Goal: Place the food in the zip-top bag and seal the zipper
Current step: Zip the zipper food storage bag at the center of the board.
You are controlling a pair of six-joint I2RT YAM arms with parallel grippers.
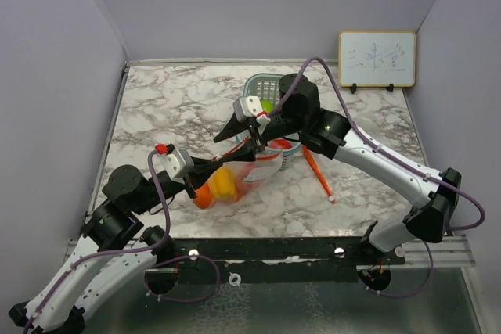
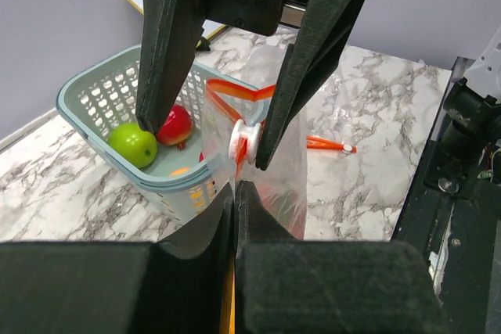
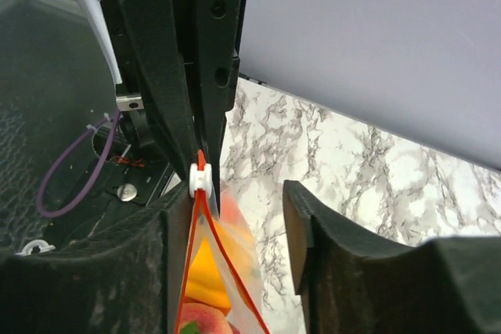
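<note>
Grey-veined marble table (image 1: pixel 172 99) carrying a pale teal plastic lattice basket (image 1: pixel 258 81), with a green toy apple (image 2: pixel 133 144) and a red toy fruit (image 2: pixel 177 124) unpacked inside. Clear zip-top bag with orange zipper (image 1: pixel 254 171) — orange and yellow toy fruits (image 1: pixel 218 185) inside — is clenched at its top corner by the left gripper (image 3: pixel 197 150), keeping the zipper taut. Right gripper (image 2: pixel 205 146), jaws apart, straddles the white slider (image 2: pixel 241 142) — apparently poised to seal.
</note>
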